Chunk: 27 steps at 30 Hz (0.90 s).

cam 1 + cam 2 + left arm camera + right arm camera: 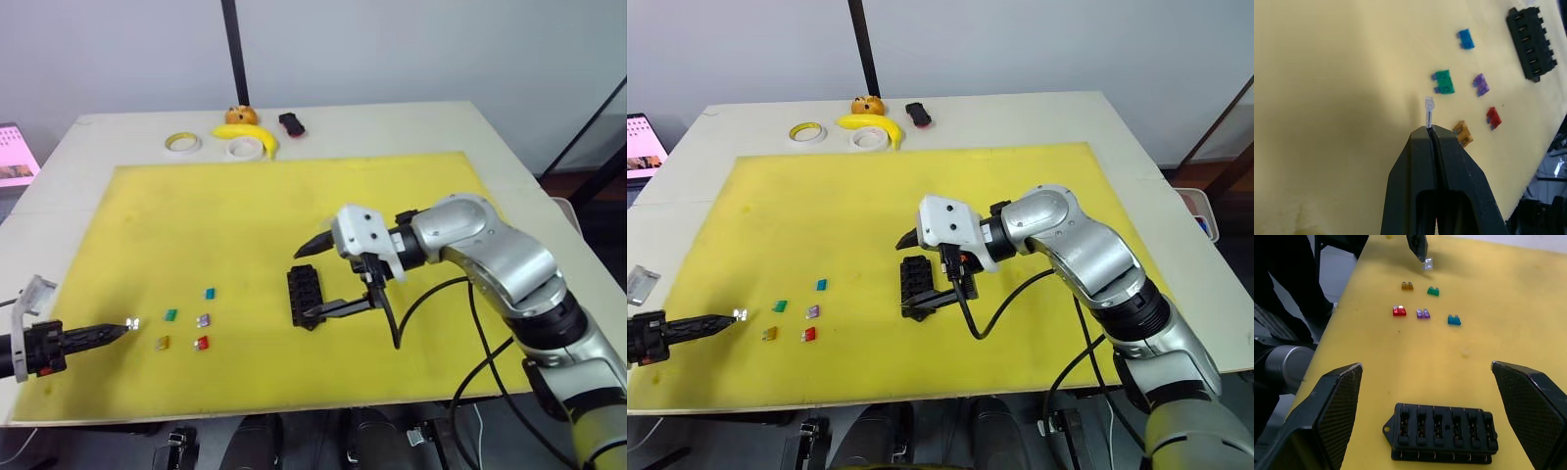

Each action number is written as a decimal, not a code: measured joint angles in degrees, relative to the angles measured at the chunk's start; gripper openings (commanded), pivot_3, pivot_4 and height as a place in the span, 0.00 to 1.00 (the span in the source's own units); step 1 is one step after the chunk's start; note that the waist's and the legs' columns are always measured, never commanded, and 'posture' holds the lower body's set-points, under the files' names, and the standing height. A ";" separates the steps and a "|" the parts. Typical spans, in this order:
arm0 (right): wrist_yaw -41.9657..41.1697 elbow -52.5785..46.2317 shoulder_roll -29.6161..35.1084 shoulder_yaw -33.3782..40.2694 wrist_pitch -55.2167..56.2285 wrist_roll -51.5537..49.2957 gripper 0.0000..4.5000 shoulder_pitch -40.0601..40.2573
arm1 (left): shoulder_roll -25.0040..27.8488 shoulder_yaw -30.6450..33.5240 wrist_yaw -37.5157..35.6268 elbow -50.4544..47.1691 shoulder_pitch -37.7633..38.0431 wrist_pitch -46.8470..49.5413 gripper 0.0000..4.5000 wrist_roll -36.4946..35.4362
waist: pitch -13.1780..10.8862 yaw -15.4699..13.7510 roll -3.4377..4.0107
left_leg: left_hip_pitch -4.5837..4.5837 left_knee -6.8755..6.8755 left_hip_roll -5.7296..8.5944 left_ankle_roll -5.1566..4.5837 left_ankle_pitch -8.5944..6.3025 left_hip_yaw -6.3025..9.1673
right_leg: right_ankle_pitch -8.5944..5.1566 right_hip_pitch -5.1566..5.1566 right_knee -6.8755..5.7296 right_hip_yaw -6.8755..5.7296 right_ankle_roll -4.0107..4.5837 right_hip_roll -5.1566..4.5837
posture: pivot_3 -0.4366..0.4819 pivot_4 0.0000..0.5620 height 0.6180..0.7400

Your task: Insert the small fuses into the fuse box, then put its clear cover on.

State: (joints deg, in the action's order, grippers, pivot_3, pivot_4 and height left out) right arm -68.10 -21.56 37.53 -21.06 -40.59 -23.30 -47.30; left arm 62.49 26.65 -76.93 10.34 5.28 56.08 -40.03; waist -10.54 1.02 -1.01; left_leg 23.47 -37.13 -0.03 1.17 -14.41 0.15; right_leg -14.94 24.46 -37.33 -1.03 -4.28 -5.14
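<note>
In the head views, a yellow mat (245,215) covers most of the table (411,127). The left hand (125,324) sits low at the mat's left edge, its fingers clamped together on a clear grey fuse (133,322). Just beside it lie the other five fuses: blue (210,293), teal (170,315), purple (203,320), amber (164,343) and red (202,343). The black fuse box (303,294) lies flat further right, between the spread fingers of the right hand (313,282), one finger beyond it and one at its near end. At the table's far edge are two tape rolls (182,143), a banana (247,134) and a small black-and-red object (291,124). In the left wrist view, the fingers (1442,161) meet tightly with the grey fuse standing out from their tips above the mat, the five coloured fuses and the box beyond. In the right wrist view, the fingers (1337,396) stand wide apart either side of the box, whose slots all look empty, without touching it; the coloured fuses and the left hand's tip with the grey fuse lie beyond.
</note>
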 measured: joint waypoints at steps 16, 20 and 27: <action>5.90 3.41 -6.26 10.16 -22.80 -18.08 1.00 -1.37 | -3.15 -1.55 7.60 -24.64 -19.69 7.51 0.00 -16.39 | -0.01 0.12 0.01 | 0.03 0.05 0.08 0.03 0.02 0.00 | 0.12 -0.02 0.13 0.01 0.01 -0.03 | 0.48 0.27 1.00; 11.18 6.17 -9.96 15.86 -32.17 -24.75 1.00 -5.71 | -8.01 -9.83 9.65 -25.17 -30.54 6.63 0.00 -16.96 | -0.02 -0.05 0.02 | 0.03 0.03 0.05 0.05 0.05 0.04 | 0.20 -0.03 0.08 -0.02 -0.13 0.12 | 0.48 0.27 1.00; 18.00 7.77 -12.46 18.67 -39.82 -29.72 1.00 -6.34 | -11.33 -15.77 9.85 -26.37 -35.53 5.65 0.00 -17.52 | -0.02 0.08 0.02 | 0.05 0.02 0.06 0.02 0.06 -0.01 | 0.31 -0.03 0.09 0.00 -0.34 0.48 | 0.48 0.27 1.00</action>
State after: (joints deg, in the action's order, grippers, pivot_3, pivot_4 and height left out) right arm -50.10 -13.79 25.07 -2.39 -80.41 -53.02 -53.64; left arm 51.16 10.88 -67.09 -16.02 -30.25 61.72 -57.55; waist -10.56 1.10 -1.00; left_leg 23.52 -37.11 0.03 1.19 -14.36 0.14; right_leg -14.63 24.43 -37.24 -1.03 -4.63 -4.66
